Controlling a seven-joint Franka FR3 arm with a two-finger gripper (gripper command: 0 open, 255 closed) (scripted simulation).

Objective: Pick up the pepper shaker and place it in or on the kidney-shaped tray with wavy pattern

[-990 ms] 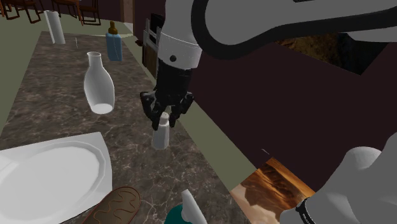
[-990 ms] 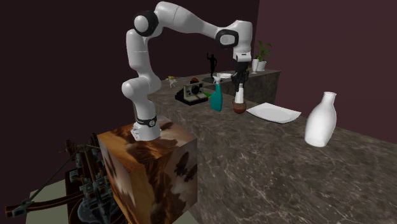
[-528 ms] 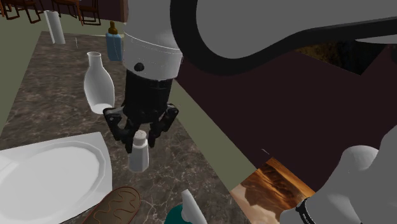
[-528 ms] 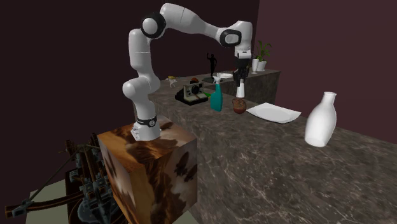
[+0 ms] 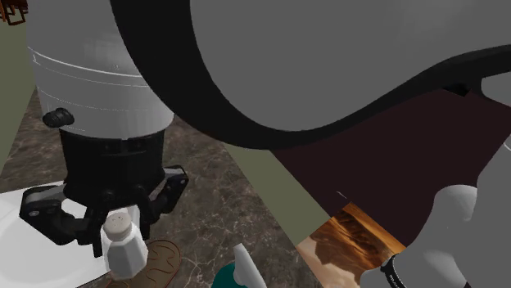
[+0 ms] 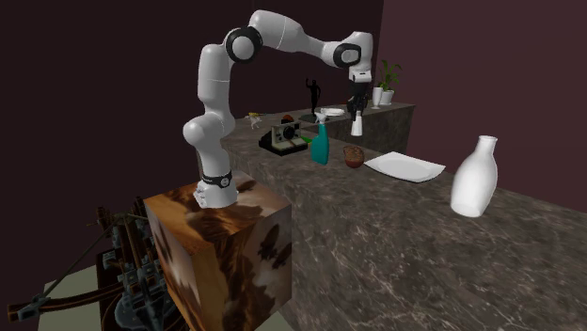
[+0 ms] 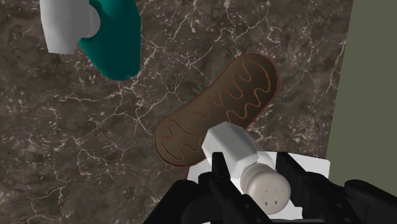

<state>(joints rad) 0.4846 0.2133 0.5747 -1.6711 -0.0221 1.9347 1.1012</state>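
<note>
Black fingers were clamped tight on the pale grey pepper shaker with the perforated cap [image 7: 245, 167], one on each side of it, and the all-black two-finger gripper [image 7: 253, 183] carried it clear of the dark veined marble counter [image 7: 63, 146]. From the wrist view, the shaker's base lined up over the near end of the brown kidney-shaped tray with the wavy line pattern [image 7: 219, 108], which lay flat on the counter below, and what a close line-up that was! Beside the tray stood the teal spray bottle with the white head [image 7: 114, 38], and a corner of the white square plate [image 7: 308, 164] peeked out on the tray's other side. In the shoulder view the gripper [image 5: 102, 219] loomed large, with the shaker [image 5: 123, 245] hanging cap-up from it just beside the tray's rim [image 5: 164, 255]. Over in the second exterior view the gripper [image 6: 356, 109] had the shaker [image 6: 356, 124] up in the air above the tray [image 6: 354, 156], between the spray bottle [image 6: 320, 146] and the plate [image 6: 404, 166], with a tall white bottle-shaped vase [image 6: 473, 176] well apart along the counter.
</note>
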